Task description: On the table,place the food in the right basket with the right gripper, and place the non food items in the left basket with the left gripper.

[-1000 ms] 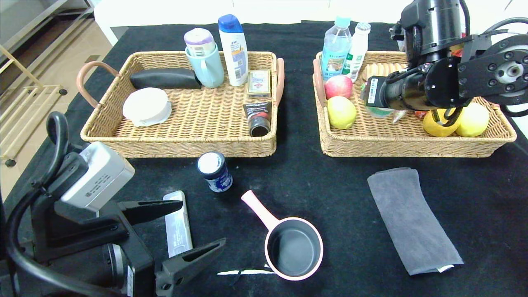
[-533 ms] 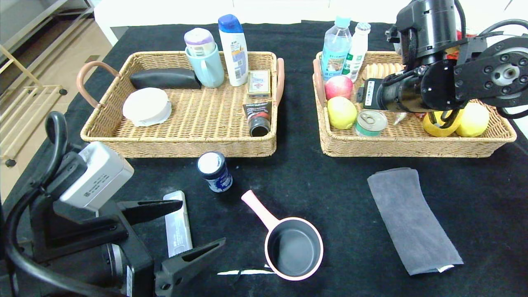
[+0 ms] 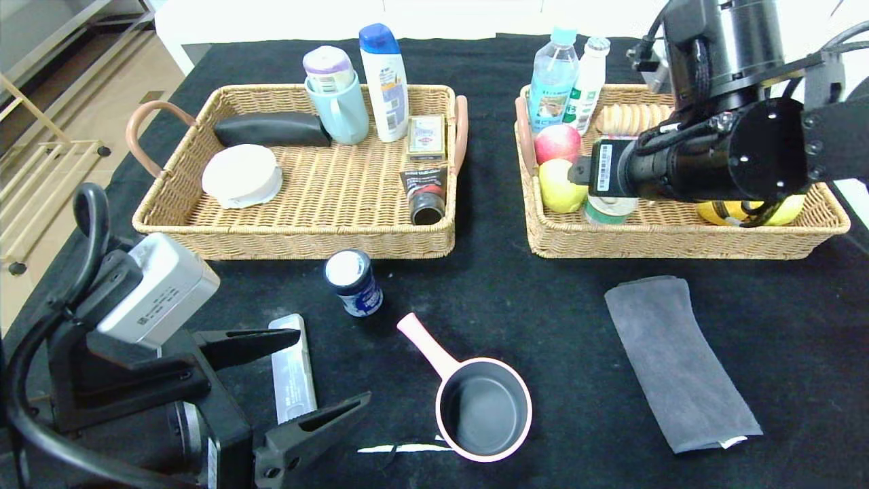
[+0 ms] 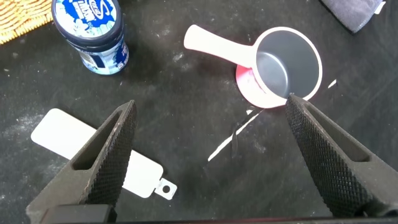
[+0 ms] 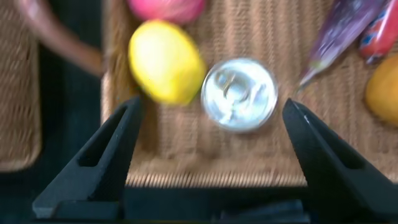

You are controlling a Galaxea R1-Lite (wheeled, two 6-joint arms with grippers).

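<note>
The black-clothed surface [image 3: 516, 292] carried two wicker baskets [image 3: 305, 224] [image 3: 679, 234] toward its far edge; nearer lay a blue jar [image 3: 353, 282], grey case [image 3: 293, 370], pink saucepan [image 3: 475, 401] and folded cloth [image 3: 679, 360].

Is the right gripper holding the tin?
No. In the right wrist view the tin stands free in the right basket, with the right gripper open and both jaws well clear of it.
</note>
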